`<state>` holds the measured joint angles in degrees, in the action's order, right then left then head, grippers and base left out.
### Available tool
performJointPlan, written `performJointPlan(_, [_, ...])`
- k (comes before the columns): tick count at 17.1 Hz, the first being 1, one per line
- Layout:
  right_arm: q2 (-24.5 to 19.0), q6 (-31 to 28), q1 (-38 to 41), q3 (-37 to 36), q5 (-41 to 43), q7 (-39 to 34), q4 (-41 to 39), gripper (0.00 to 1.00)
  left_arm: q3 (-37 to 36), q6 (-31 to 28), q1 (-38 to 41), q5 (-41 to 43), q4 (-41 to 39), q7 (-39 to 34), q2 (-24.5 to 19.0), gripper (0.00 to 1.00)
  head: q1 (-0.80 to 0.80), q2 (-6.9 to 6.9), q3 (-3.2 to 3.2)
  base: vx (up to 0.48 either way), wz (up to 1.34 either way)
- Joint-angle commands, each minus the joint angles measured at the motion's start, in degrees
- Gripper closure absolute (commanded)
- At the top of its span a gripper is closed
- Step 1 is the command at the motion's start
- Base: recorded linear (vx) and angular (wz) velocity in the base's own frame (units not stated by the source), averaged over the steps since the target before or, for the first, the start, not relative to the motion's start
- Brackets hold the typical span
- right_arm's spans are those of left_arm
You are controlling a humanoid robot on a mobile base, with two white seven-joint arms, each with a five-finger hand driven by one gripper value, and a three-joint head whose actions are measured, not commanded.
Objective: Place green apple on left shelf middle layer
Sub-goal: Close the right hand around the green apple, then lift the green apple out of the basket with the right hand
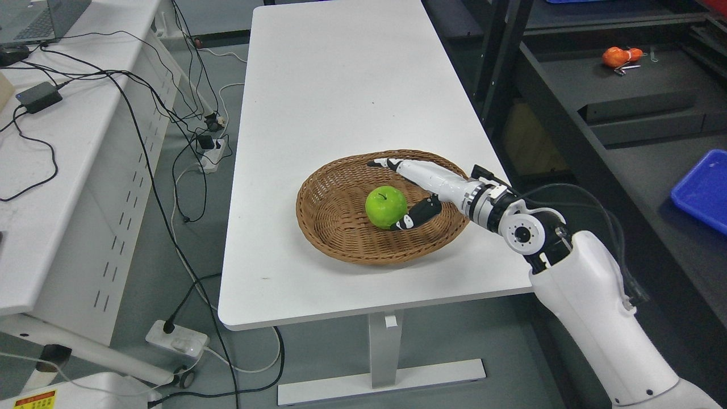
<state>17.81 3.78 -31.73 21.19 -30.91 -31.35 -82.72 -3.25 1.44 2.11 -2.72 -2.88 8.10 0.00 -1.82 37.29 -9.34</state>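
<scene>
Reaching in from the lower right, the right arm holds its hand point(423, 190) over the right side of a wicker basket point(329, 227) on the white table point(341, 85). The fingers point(392, 165) are spread apart and grip nothing: the long white ones stretch past the far side of the apple point(386, 207), while the black thumb point(417, 215) lies just beside its near right side, perhaps touching. The green apple sits upright in the basket's middle, stem dimple up, between thumb and fingers. Well to the right of the fingers stands a dark shelf point(568, 130) holding a blue tray point(704, 187) and an orange object point(616, 57).
</scene>
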Motion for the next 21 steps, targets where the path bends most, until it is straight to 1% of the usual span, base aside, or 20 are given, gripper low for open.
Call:
performJointPlan(1, [2.93, 0.00, -1.41, 7.72, -0.73, -1.78, 6.61, 0.00, 0.00, -0.04, 0.00, 0.00, -0.02, -0.02, -1.00, 0.00, 0.00, 0.00, 0.00, 0.088, -0.01])
performJointPlan(7, [4.16, 0.17, -1.14, 7.90, -0.64, -1.96, 7.31, 0.01, 0.00, -0.04, 0.00, 0.00, 0.07, -0.02, -1.00, 0.00, 0.00, 0.00, 0.00, 0.062, 0.00])
performJointPlan(8, [4.16, 0.26, -1.14, 7.81, -0.73, -1.87, 7.22, 0.02, 0.00, -0.04, 0.00, 0.00, -0.02, -0.02, -1.00, 0.00, 0.00, 0.00, 0.00, 0.025, 0.00])
performJointPlan(10, [4.16, 0.26, -1.32, 7.46, -0.82, -1.35, 7.05, 0.10, 0.00, -0.04, 0.00, 0.00, -0.02, -0.02, -1.00, 0.00, 0.00, 0.01, 0.00, 0.000, 0.00])
performJointPlan(11, [4.16, 0.26, -1.32, 7.28, -0.73, -1.17, 7.05, 0.17, 0.00, -0.04, 0.00, 0.00, -0.02, -0.02, -1.00, 0.00, 0.00, 0.01, 0.00, 0.000, 0.00])
performJointPlan(12, [4.16, 0.26, -1.23, 6.93, -0.47, -0.99, 6.87, 0.33, 0.00, -0.04, 0.00, 0.00, -0.02, -0.02, -1.00, 0.00, 0.00, 0.01, 0.00, 0.000, 0.00])
performJointPlan(14, [4.16, 0.35, -1.06, 4.92, -0.38, -0.38, 6.35, 0.53, 0.00, -0.04, 0.00, 0.00, -0.02, -0.02, -1.00, 0.00, 0.00, 0.01, 0.00, -0.005, 0.00])
performJointPlan(15, [4.25, 0.78, -0.88, 4.13, -0.38, -0.29, 5.91, 0.62, 0.00, -0.04, 0.00, 0.00, 0.07, -0.02, -1.00, 0.00, 0.00, 0.01, 0.00, -0.010, 0.00])
performJointPlan(16, [4.33, 1.92, -0.79, 3.25, -0.46, -0.20, 5.47, 0.74, 0.00, -0.04, 0.00, 0.00, -0.02, -0.02, -1.00, 0.00, 0.00, 0.01, 0.00, 0.000, 0.00])
performJointPlan(18, [4.51, 3.77, -0.70, 0.97, -0.99, 0.32, 5.20, 0.88, 0.00, -0.04, 0.00, 0.00, -0.02, -0.02, -1.00, 0.00, 0.00, 0.01, 0.00, 0.000, 0.00])
performJointPlan(19, [5.03, 3.86, -0.27, -0.52, -1.17, 1.02, 4.42, 0.93, 0.00, -0.04, 0.00, 0.00, -0.02, -0.02, -1.00, 0.00, 0.00, 0.01, 0.00, 0.000, 0.00])
performJointPlan(20, [6.00, 3.86, 0.26, -2.37, -1.17, 1.64, 3.45, 0.93, 0.00, -0.04, 0.00, 0.00, -0.02, -0.02, -1.00, 0.00, 0.00, 0.01, 0.00, 0.000, 0.00])
performJointPlan(21, [6.35, 3.86, 1.14, -4.82, -1.17, 2.95, 2.22, 0.95, 0.00, -0.04, 0.00, 0.00, -0.02, -0.02, -1.00, 0.00, 0.00, 0.01, 0.00, 0.000, 0.00])
